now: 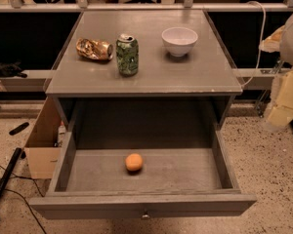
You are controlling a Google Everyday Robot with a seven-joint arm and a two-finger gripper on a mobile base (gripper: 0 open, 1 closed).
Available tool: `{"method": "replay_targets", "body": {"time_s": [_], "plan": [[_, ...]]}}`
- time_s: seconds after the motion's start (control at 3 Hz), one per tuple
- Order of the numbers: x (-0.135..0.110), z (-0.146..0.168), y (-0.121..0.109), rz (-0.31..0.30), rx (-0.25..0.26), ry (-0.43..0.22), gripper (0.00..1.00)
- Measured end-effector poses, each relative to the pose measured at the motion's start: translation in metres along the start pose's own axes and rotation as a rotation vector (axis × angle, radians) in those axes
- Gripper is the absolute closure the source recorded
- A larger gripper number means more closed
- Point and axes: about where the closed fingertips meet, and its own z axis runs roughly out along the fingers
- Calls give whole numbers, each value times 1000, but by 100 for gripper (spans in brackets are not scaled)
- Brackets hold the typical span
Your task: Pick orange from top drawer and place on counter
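Observation:
The orange [134, 162] lies on the floor of the open top drawer [141, 204], a little left of its middle and about halfway between back and front. The drawer is pulled fully out, with its small metal knob at the front panel. The counter [151, 74] above it is the flat grey cabinet top. My gripper [284, 99] shows as pale blurred shapes at the right edge of the view, beside the cabinet, well to the right of and above the orange, and holds nothing that I can see.
On the counter stand a dented gold-brown can [94, 49] at the left, an upright green can [127, 54] in the middle and a white bowl [179, 41] at the right. A cardboard box [41, 152] sits on the floor left of the cabinet.

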Motion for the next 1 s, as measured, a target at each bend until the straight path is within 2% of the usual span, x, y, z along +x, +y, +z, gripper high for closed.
{"method": "replay_targets", "body": {"time_s": [0.33, 0.67, 1.0], "plan": [[1, -1, 0, 4, 14, -4, 0], [10, 10, 14, 40, 12, -55, 0], [16, 34, 40, 104, -2, -167, 0]]}}
